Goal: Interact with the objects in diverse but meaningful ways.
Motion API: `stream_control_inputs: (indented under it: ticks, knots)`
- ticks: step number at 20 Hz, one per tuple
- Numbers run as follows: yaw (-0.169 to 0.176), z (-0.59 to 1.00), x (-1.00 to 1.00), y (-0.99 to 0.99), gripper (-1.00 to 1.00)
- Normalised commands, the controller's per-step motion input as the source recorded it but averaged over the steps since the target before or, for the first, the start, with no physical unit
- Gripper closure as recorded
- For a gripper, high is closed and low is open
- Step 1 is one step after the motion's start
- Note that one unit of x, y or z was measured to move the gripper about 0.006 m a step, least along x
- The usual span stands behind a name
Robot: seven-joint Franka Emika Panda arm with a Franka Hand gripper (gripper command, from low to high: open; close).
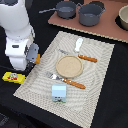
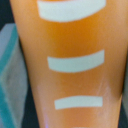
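1. From the exterior view I have the arm over the left edge of the woven placemat (image 1: 95,65), with the gripper (image 1: 34,56) low above the black tabletop (image 1: 107,107), on the exterior view's left.
2. The wrist view is filled almost edge to edge by an orange block (image 2: 75,75) with pale stripes across it. In the exterior view a sliver of the same orange shows at the gripper, so I judge the jaws are still closing around the orange block; their tips themselves I cannot make out.
3. The step in hand, as I read it, is grasping that block: it is not yet held and seems to be resting on the tabletop at the mat's edge, though I cannot tell for sure.
4. The other pieces lie apart from it: the yellow packet (image 1: 13,77) on the bare tabletop just beside the arm, the light-blue carton (image 1: 59,92) near the mat's front edge, the white shaker (image 1: 79,45) toward the far edge, beside the knife (image 1: 86,58).
5. The round wooden plate (image 1: 68,65) sits mid-mat, the fork (image 1: 67,80) in front of it.
6. Next I would close the jaws on the block and only then lift it, keeping clear of the packet and fork.
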Motion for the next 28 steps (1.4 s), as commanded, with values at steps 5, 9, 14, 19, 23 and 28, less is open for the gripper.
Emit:
stream_control_inputs:
  ticks: [5,9,14,19,23,28]
  knots:
    - [0.0,1.0,0.5,0.32,1.0]
    - [0.0,1.0,0.99,0.34,1.0]
    - [0.0,0.96,1.0,0.21,1.0]
    - [0.0,0.79,1.0,0.03,1.0]
    - [0.0,0.32,1.0,0.0,1.0]
    - [0.0,0.06,1.0,0.0,1.0]
